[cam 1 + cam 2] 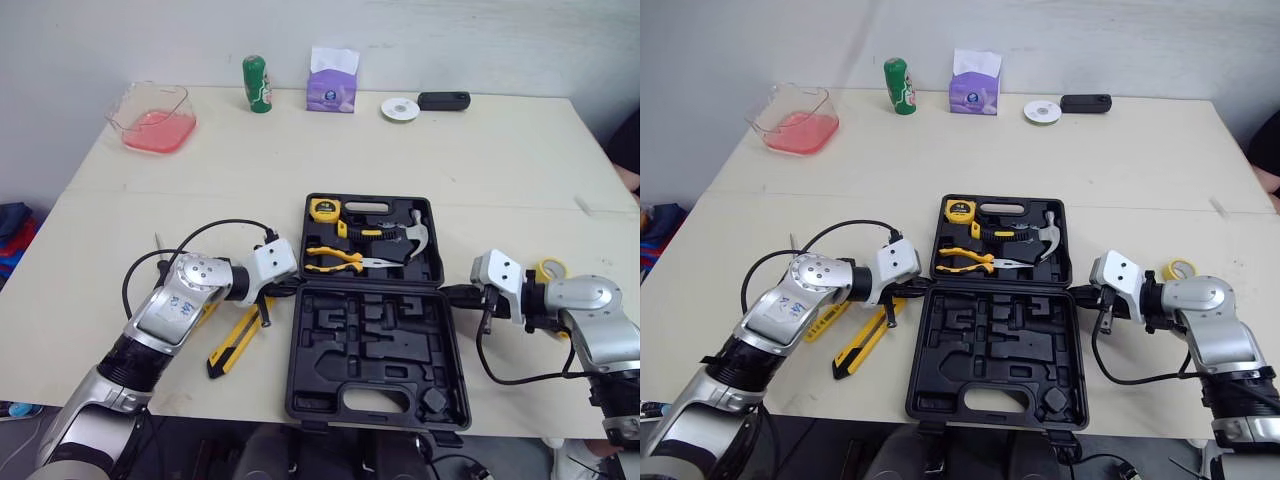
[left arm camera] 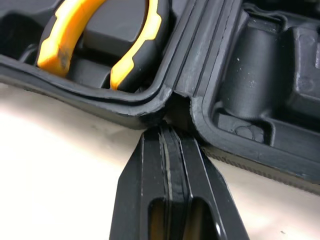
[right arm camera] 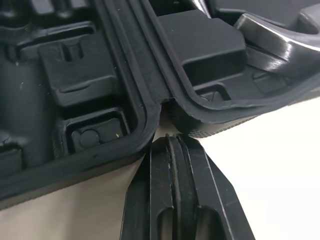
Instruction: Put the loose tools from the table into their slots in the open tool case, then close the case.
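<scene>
Tool case [image 1: 375, 362] lies open flat at the near middle of the counter [image 1: 400, 140], hinge line running left to right.

Far half: tape measure [image 1: 324, 209], pliers [image 1: 335, 262] and hammer [image 1: 405, 235] are seated in their slots. Near half: empty moulded recesses.

My left hand [image 2: 167, 131] is fingers together and gripping nothing, with its tip pressed into the notch where the two halves meet at the left end of the hinge. My right hand [image 3: 170, 140] is the same at the right end — shut, empty, nosed against the seam. I judge both sit there as blunt wedges, pinning or squaring the case from either side so it cannot skate on the counter. Shut fingers suit pushing, not picking.

Loose items: a yellow-and-black utility knife [image 1: 235, 345] lies on the counter just left of the near half. A second yellow handle [image 1: 825, 320] is partly under my left arm — I cannot tell what tool it is. A yellow tape roll [image 1: 549, 268] sits by my right arm.

Judgement: stowing is unfinished, so closing now would be premature. The left hand is nearest the knife, but it must open first.
</scene>
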